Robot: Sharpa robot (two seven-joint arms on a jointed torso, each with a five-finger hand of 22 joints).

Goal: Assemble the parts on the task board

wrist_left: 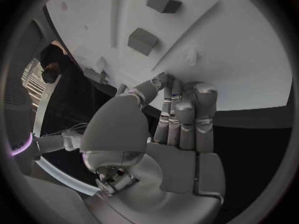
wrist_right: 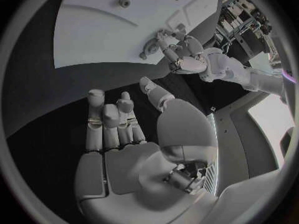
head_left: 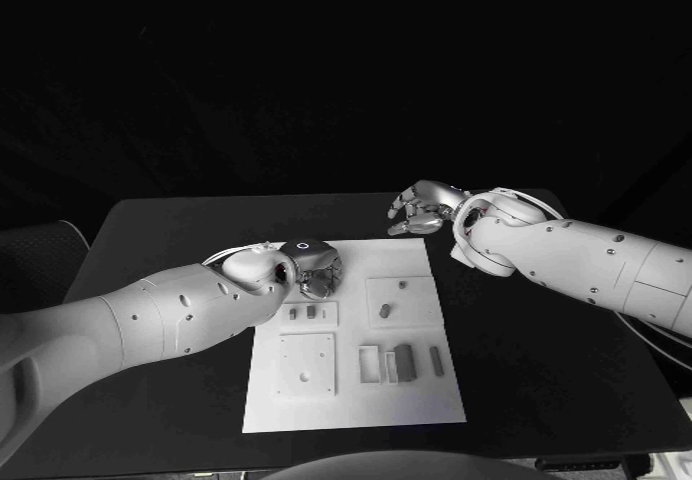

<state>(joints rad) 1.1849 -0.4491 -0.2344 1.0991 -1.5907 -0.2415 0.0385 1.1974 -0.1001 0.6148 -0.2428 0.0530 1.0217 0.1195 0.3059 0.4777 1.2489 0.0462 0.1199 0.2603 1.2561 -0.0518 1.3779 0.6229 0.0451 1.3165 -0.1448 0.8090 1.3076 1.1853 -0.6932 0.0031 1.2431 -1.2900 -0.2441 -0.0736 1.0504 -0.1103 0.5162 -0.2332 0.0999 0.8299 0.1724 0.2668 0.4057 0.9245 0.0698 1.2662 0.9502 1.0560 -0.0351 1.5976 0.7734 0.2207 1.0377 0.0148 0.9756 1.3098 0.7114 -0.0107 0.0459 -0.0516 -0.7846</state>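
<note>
The white task board [head_left: 353, 400] lies mid-tabletop [head_left: 548, 380], small grey parts [head_left: 405, 362] resting on it. The left hand [head_left: 315, 272] hovers over its far-left corner, fingers curled closed, holding nothing. The right hand [head_left: 426, 210] hangs beyond the far edge, fingers apart, empty.

A flat white rectangular task board [head_left: 353, 400] lies lengthwise in the middle of the black table. Small grey block-shaped parts [head_left: 405, 362] lie scattered across its raised panels: short pieces near the far half, longer upright bars side by side in the near half.
</note>
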